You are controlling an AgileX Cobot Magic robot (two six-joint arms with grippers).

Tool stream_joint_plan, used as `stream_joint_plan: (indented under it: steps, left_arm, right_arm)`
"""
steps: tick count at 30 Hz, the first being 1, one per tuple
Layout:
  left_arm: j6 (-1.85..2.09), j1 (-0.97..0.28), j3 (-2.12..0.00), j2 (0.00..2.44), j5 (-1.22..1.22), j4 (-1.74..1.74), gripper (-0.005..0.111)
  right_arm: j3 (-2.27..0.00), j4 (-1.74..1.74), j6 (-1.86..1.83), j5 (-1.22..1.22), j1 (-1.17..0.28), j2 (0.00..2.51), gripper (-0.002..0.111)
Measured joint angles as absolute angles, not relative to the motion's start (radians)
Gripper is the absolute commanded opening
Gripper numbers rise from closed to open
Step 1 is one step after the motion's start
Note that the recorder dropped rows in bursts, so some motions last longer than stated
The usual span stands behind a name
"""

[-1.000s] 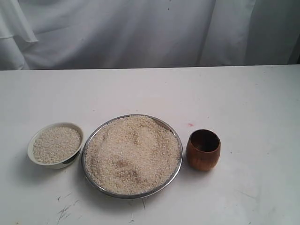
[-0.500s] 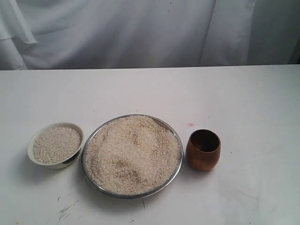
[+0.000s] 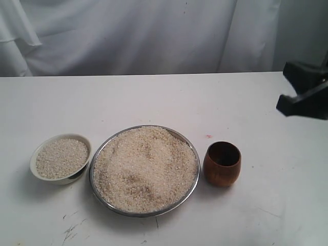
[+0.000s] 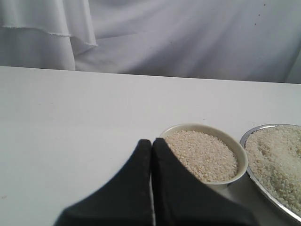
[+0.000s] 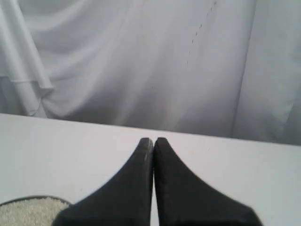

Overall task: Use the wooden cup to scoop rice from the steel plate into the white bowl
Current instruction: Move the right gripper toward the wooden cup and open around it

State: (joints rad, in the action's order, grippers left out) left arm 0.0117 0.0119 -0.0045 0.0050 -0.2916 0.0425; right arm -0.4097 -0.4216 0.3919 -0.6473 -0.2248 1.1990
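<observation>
Fingers shut tight on both arms, and nothing held in either! Left fingers [image 4: 141, 165] are pressed together, empty, with the white bowl [image 4: 203, 126] just past their tips, already carrying some grains. Right fingers [image 5: 141, 165] are closed and empty too, up at the right edge of the worktop [image 3: 154, 97], well apart from the wooden cup [image 3: 222, 164]. That cup stands upright just right of the steel plate [image 3: 138, 214], which is heaped with rice [image 3: 146, 169]. The bowl sits just left of it.
</observation>
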Motion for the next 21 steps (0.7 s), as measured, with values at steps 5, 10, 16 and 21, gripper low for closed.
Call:
stream_joint_plan:
  steps: [5, 10, 16, 21]
  left_arm:
    - [0.012, 0.012, -0.005, 0.005, -0.292, 0.042, 0.000]
    - [0.012, 0.012, -0.005, 0.005, -0.292, 0.042, 0.000]
    - [0.012, 0.012, -0.005, 0.005, -0.292, 0.042, 0.000]
    - [0.012, 0.012, -0.005, 0.005, -0.292, 0.042, 0.000]
  right_arm:
    - [-0.318, -0.416, 0.370, -0.711, -0.227, 1.227, 0.000]
    - [-0.299, -0.412, 0.370, -0.667, -0.227, 1.227, 0.001]
    - [-0.299, -0.492, 0.382, -0.629, -0.233, 1.227, 0.036]
    - [-0.299, -0.648, 0.389, -0.661, -0.235, 1.227, 0.091]
